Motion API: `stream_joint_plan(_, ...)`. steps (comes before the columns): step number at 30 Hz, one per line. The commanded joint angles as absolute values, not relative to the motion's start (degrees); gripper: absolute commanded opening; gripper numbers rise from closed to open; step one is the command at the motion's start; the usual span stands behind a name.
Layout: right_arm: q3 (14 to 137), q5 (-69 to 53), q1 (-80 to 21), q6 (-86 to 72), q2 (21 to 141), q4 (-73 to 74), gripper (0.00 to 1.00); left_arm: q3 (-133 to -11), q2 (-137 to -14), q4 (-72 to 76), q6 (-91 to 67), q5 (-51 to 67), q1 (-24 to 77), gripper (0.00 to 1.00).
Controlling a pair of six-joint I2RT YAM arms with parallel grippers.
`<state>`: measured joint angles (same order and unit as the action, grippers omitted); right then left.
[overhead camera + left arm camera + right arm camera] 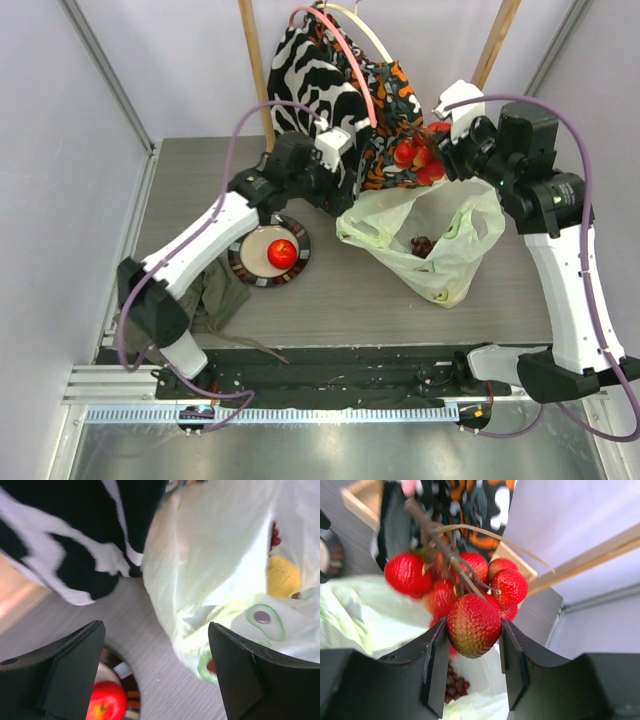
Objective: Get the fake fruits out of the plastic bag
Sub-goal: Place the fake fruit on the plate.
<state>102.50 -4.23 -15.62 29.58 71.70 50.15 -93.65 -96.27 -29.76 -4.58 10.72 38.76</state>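
Above the crinkly pale-green plastic bag, right gripper pinches glossy red strawberries just before hanging black-white-orange garments; left gripper spread alongside.

The black jaws squeeze the lowest berry of a bunch of red strawberries on brown stems. Under the bunch lies the pale green bag, with dark grapes inside it. Behind is a black, orange and white cloth and the grey desk.

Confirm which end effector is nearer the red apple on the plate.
Left. The left end effector is open just past the apple, beside the plate; right end effector is beyond the plastic bag, gripping strawberries.
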Motion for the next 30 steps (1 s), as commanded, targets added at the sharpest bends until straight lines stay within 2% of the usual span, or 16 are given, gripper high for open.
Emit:
stream_joint_plan(1, 112.4, -12.82, -15.47, 23.31, 73.38, 50.97, 0.28, -95.11, -84.57, -35.15, -0.79, 10.03, 35.6, 0.91)
stream_joint_plan(5, 114.26, -19.68, -18.36, 23.2, 74.09, 53.7, 0.28, -90.27, -77.09, -35.16, -2.45, 8.88, 28.14, 0.91)
stream_joint_plan(9, 114.52, -20.74, -27.82, 25.04, 76.37, 54.14, 0.28, -86.14, -72.44, -32.88, -5.44, 6.5, 16.63, 0.9)
stream_joint_plan(14, 113.21, -19.87, -37.78, 28.55, 81.9, 49.41, 0.27, -82.36, -68.04, -29.09, -12.38, 10.46, 4.07, 0.88)
stream_joint_plan(20, 108.46, -17.85, -41.66, 26.92, 91.64, 37.1, 0.27, -79.11, -61.62, -29.97, -12.83, 11.51, -2.37, 0.88)
stream_joint_plan(30, 111.18, -13.36, -41.92, 27.77, 107.56, 31.29, 0.24, -73.66, -54.94, -30.67, -14.15, 13.89, -7.03, 0.88)
